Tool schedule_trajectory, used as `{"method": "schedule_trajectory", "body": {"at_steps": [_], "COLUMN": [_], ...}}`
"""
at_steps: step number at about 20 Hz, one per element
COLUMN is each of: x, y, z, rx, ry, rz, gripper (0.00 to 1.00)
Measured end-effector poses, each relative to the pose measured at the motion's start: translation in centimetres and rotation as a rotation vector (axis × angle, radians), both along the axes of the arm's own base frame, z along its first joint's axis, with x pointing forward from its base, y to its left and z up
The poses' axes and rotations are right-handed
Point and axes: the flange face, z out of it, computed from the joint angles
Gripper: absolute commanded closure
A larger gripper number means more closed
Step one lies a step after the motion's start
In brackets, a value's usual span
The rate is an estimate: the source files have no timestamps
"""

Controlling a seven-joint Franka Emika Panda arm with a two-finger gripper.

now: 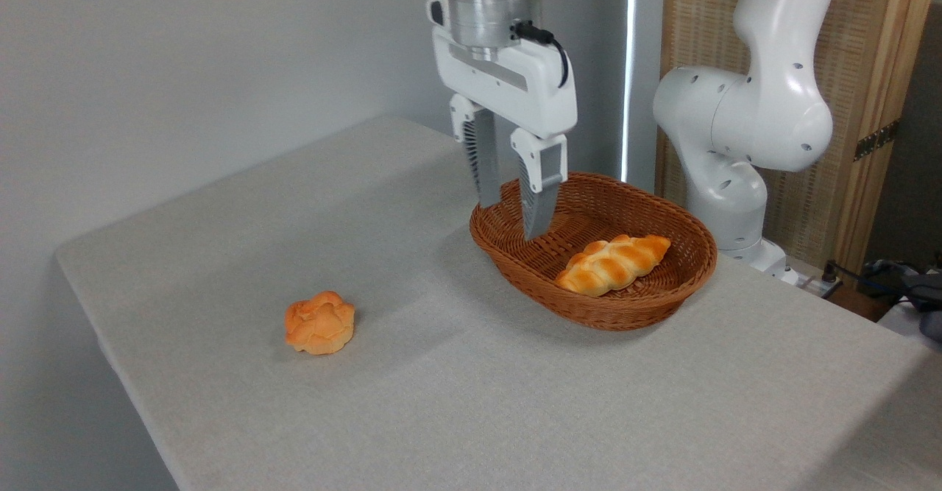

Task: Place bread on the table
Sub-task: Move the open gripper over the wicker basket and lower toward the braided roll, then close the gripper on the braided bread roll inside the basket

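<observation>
The golden-brown braided bread loaf (613, 263) lies in the oval brown wicker basket (692, 279) on the grey fabric-textured table (471, 395), its long axis running lower-left to upper-right. The white two-finger gripper (513, 221) hangs parted and empty over the basket's left rim.

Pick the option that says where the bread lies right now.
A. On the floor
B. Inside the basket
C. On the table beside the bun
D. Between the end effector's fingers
B. The bread lies inside the basket, while the open end effector hangs empty over the basket's left side and only the bun sits on the table.
</observation>
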Motion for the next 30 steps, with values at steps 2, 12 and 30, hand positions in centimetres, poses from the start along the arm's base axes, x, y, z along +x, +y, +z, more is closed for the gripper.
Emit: {"method": "schedule_trajectory", "body": {"at_steps": [2,12,30], "x": [-1.3,-5.4,-7.1], "y": [-0.3,-0.2,0.4], "z": [-1.1,-7.8,-11.6], "rx": [0.002,0.041,0.098], "ry": [0.015,0.145,0.252], "rz": [-0.067,-0.270,-0.292], "gripper": [0.00,0.00,0.01]}}
